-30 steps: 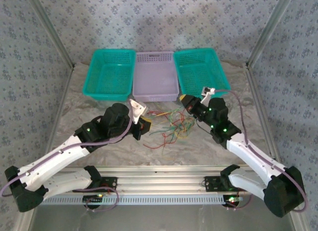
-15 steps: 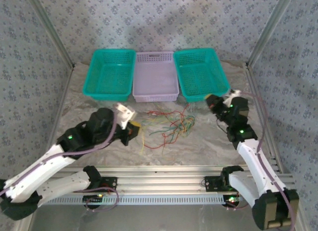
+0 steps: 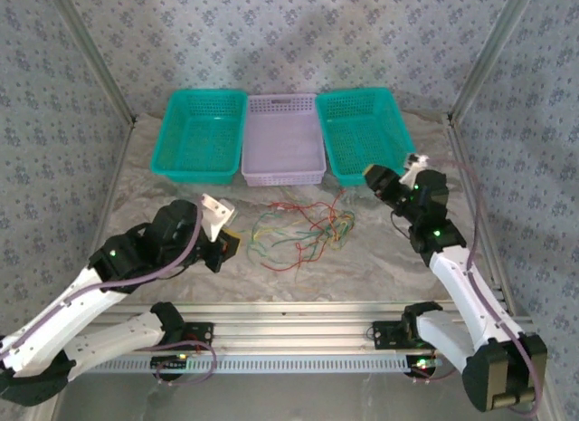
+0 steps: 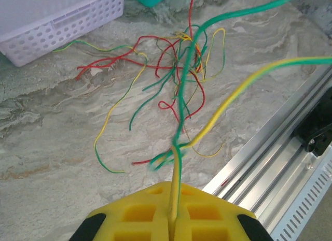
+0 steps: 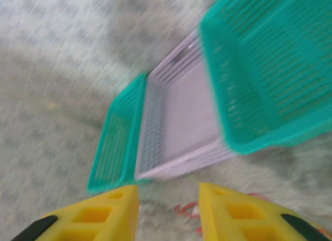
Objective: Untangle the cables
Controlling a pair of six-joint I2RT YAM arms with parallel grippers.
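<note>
Cables in loose tangle, mid-table

Cables (red, green, yellow) lie spread on table centre, just in front of lilac basket, btwn the 2 arms. Left tool closed tight on a couple of green/yellow strands, which run from it to the pile. Right tool part open, nothing held, near right teal basket, apart from cables.

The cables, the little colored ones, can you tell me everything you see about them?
The cables are thread-thin, bendy wires in red, green and yellow. Most lie in a loose, tangled heap on the marbled table, just in front of the lavender basket. The left gripper is shut on a yellow-green strand and holds it up off the table, with a green strand running alongside it.
</note>
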